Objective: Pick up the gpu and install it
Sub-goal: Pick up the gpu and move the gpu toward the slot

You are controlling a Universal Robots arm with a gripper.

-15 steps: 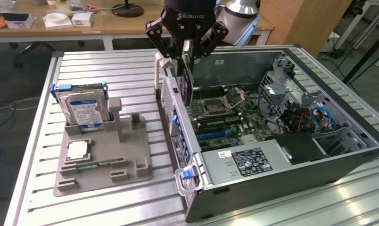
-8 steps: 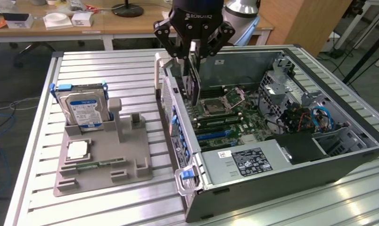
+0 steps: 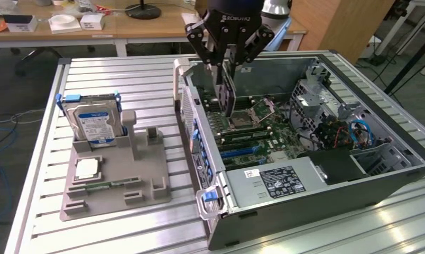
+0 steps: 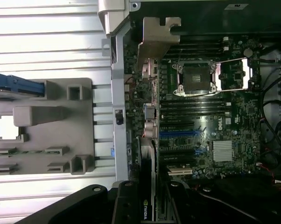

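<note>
Black gripper (image 3: 225, 61), partway closed on the dark flat gpu (image 3: 227, 94), holds it upright above the green motherboard (image 3: 273, 132) inside an open grey computer case (image 3: 381, 182), seemingly unseated.

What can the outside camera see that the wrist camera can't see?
The exterior view adds the end effector from outside, gripping the gpu upright over the motherboard, plus the labelled power supply and the desks behind. The wrist view adds a small logo on the gpu, seen up close. Both share the open computer case, the processor socket and the grey holder tray.
</note>
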